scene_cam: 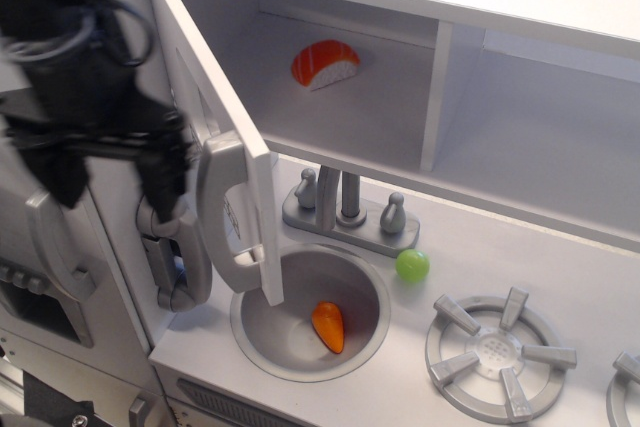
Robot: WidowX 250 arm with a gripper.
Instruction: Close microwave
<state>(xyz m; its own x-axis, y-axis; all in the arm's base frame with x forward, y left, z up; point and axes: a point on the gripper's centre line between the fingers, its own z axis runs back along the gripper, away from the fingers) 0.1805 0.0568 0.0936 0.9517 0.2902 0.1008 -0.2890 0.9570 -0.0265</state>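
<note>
The microwave (350, 97) is the grey-white compartment at the top, and it stands open. Its door (215, 122) is swung out to the left, with the tall grey handle (222, 215) on its outer side. An orange and white sushi piece (325, 64) lies inside. My black gripper (112, 179) is blurred at the left, beside the door's outer face and just left of the handle. Its fingers (165, 179) are spread and hold nothing. I cannot tell whether a finger touches the door.
Below the door is a round sink (265, 332) with an orange toy (329, 326) in it. Behind it stand a grey faucet (348, 202) and a green ball (412, 265). A burner (498, 352) is at the right. A grey toy phone (165, 267) hangs on the left wall.
</note>
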